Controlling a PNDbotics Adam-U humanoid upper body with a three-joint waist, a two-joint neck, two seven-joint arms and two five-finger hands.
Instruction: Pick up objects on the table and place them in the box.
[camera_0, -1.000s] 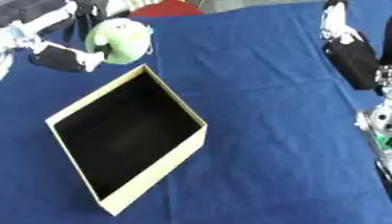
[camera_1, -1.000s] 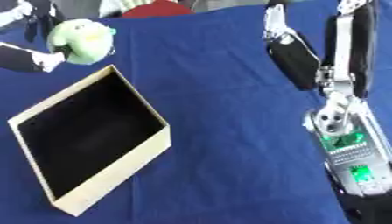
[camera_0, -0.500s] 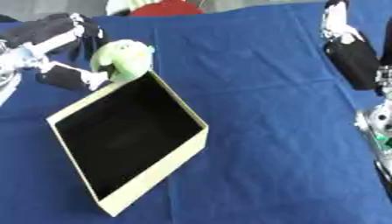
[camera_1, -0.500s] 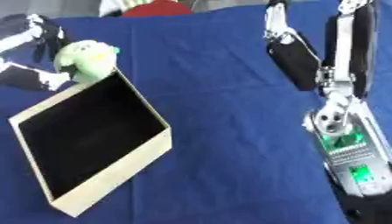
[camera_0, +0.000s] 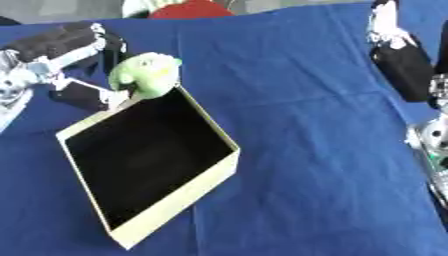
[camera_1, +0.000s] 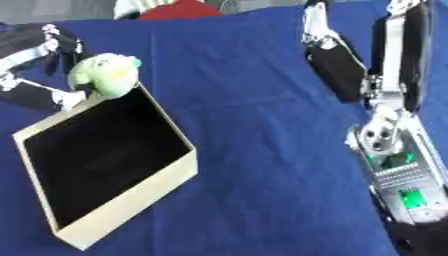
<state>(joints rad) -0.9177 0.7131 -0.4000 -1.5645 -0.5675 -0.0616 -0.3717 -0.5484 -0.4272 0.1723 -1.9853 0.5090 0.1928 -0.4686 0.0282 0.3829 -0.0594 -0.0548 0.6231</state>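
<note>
A pale green plush toy (camera_0: 146, 75) hangs just over the far corner of the open cardboard box (camera_0: 215, 172), whose inside is black. My left hand (camera_0: 74, 70) comes in from the left and is shut on the toy, fingers above it and thumb below. My right hand (camera_1: 335, 62) hangs at the upper right above the blue cloth, fingers straight, holding nothing. The box's inside shows nothing but darkness.
A blue cloth (camera_0: 306, 130) covers the table. A red object (camera_0: 188, 9) lies at the far edge. My right forearm (camera_1: 394, 165), silver with a green circuit board, runs down the right side.
My left hand has carried the green toy down and to the right, from beyond the box's far corner to right over that corner. The right hand has stayed still.
</note>
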